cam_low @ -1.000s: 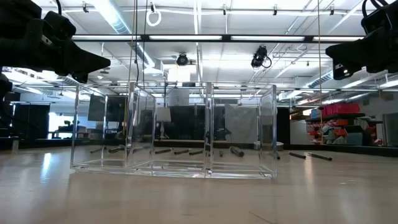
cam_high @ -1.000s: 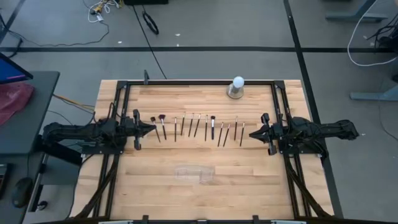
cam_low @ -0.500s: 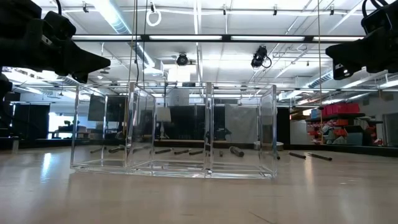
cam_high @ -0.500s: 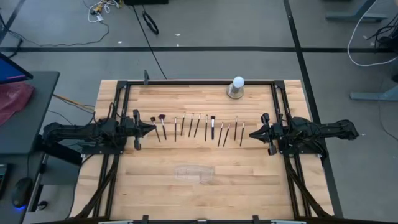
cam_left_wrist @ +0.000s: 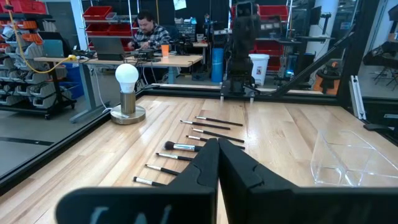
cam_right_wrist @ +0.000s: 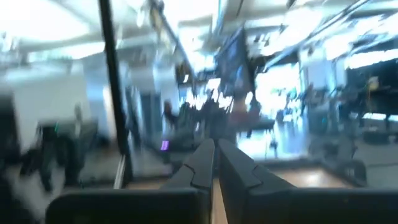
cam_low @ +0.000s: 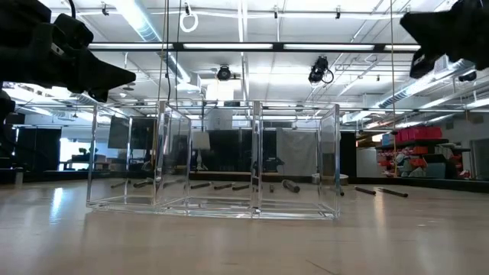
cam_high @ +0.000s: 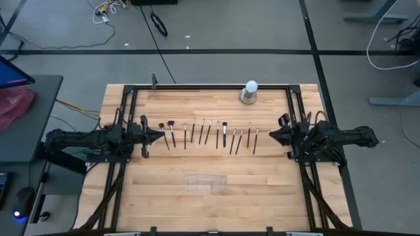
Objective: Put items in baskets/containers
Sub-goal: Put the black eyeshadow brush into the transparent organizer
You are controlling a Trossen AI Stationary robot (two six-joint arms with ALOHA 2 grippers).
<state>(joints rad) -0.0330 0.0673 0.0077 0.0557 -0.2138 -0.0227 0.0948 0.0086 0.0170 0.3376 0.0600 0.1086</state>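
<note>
**Both arms poised, no brush picked yet**

Left gripper at frame left and right gripper at frame right both have fingers together, empty. Between them, makeup brushes lie in a row mid-surface; the clear tray sits lower centre. Next likely: open over a brush. Since earlier, the right arm has tilted and shifted.

A workshop or robotics lab: red parts bins on shelving, a person at a workbench with a laptop, ceiling strip lights, cables across a taped concrete floor.
</note>
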